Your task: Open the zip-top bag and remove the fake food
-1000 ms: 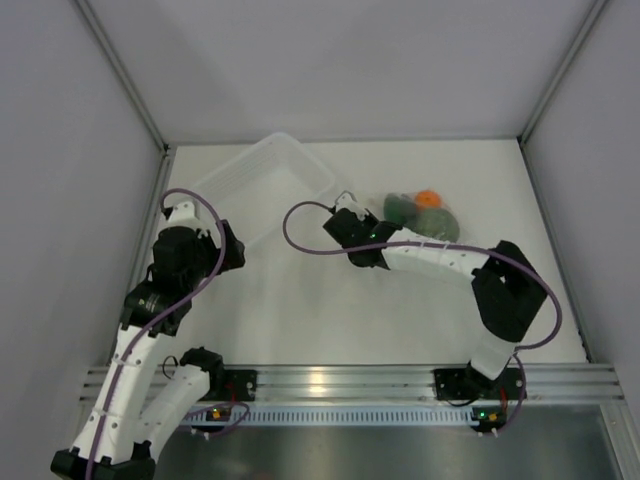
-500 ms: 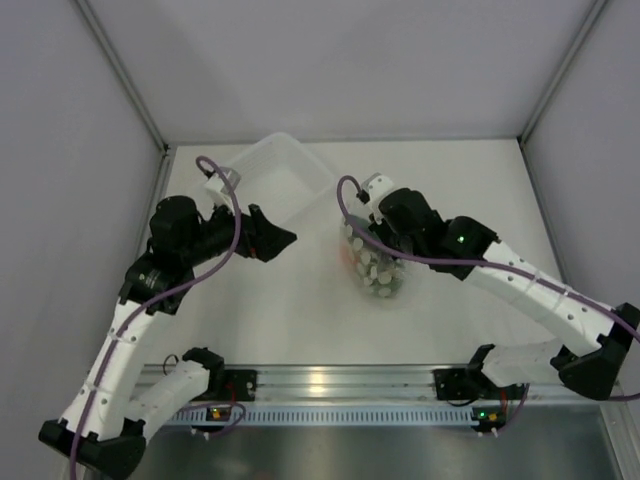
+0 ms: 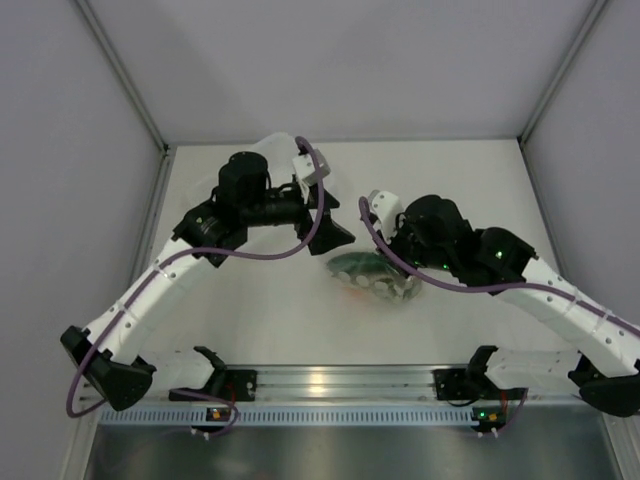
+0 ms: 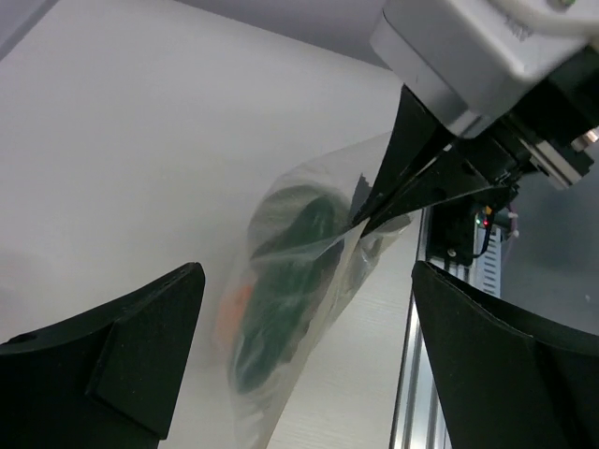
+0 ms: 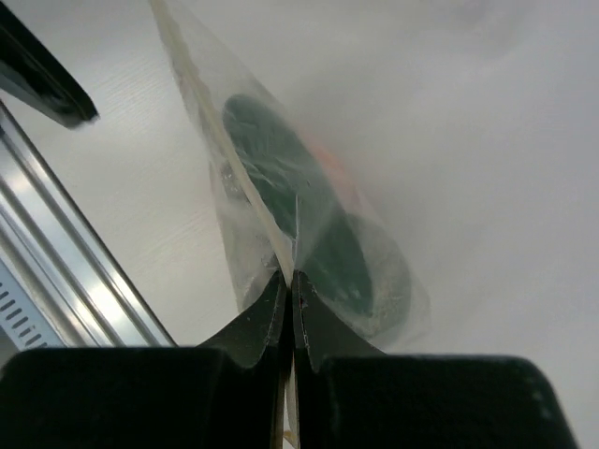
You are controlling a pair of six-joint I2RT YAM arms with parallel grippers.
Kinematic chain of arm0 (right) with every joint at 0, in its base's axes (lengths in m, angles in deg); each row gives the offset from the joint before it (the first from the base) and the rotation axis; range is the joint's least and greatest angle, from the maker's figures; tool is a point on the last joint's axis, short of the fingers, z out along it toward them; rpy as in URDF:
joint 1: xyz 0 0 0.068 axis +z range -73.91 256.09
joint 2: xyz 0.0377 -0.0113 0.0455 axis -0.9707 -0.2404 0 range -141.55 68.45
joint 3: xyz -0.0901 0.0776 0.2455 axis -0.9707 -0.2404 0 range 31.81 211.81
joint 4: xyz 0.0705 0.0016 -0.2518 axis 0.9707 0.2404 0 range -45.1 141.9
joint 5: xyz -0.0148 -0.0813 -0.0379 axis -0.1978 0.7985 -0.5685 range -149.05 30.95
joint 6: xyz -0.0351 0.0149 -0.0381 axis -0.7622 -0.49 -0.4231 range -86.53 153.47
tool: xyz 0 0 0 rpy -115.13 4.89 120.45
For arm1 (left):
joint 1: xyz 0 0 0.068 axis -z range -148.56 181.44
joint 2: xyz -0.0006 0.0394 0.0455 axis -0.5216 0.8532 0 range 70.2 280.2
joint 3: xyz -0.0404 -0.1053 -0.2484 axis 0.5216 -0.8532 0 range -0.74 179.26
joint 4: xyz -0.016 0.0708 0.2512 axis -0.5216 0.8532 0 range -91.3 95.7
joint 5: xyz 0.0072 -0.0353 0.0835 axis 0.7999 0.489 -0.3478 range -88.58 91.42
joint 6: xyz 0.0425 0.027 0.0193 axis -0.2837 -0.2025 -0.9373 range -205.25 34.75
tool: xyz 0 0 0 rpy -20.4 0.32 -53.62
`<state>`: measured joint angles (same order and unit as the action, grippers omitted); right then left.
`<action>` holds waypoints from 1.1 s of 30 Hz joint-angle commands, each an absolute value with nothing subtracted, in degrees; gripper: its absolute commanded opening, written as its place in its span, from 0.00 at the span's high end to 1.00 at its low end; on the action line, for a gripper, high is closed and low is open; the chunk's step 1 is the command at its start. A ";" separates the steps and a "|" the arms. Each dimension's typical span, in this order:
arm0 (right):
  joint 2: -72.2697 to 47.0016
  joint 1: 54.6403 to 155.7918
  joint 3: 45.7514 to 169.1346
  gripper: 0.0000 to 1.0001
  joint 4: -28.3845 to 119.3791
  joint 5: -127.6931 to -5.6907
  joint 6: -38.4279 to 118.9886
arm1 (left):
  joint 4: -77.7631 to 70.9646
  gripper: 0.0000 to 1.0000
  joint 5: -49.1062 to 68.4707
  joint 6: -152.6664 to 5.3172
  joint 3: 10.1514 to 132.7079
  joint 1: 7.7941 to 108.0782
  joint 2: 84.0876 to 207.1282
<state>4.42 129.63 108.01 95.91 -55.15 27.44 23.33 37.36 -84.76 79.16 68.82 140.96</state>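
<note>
Right fingers (image 5: 288, 309): pressed together, clamped on a thin edge of the zip-top bag (image 3: 372, 278). No gap shows between the tips.
Grip spot: in the right wrist view a pale strip of the bag's edge runs from the tips straight away from them. The left wrist view shows the same dark tips pinching a fold of clear film at the bag's upper side.
Left fingers (image 3: 338, 234): spread wide apart with nothing between the pads.
Bag relative to left fingers: it lies just ahead of the tips and shows in the gap between them in the left wrist view. It is near them, and no touch shows.
Bag relative to right fingers: the body of the pouch spreads out beyond the tips, mostly to their right in the wrist view. Whether it rests on the worktop (image 3: 280, 310) or hangs just over it, I cannot tell.
Fake food (image 5: 281, 159): all inside the bag. There is a dark green piece nearest the right fingers, an orange patch behind it, and pale rounded pieces at the bag's end in the top view.
Bag mouth: I cannot tell whether the zip is parted.
White basket (image 3: 283, 145): on the far side of the left fingers, mostly hidden by the left arm.
Aluminium rail (image 3: 330, 380): along the worktop's near edge, on the near side of both sets of fingers.
</note>
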 commanded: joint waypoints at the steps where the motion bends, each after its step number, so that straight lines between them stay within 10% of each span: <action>1: 9.02 130.67 110.38 1.00 92.63 -60.98 25.29 | 20.85 0.01 47.38 -92.99 80.82 71.59 142.00; 21: 14.92 130.67 112.49 1.00 89.29 -64.06 25.46 | 18.66 0.12 38.33 -96.24 78.19 85.40 143.94; 30: 15.80 130.67 113.81 1.00 88.84 -64.15 25.38 | 18.66 0.57 31.04 -96.24 77.75 86.46 145.35; 33: 15.98 130.67 113.90 1.00 88.85 -64.32 25.56 | 18.31 0.97 30.78 -96.07 78.01 86.54 144.65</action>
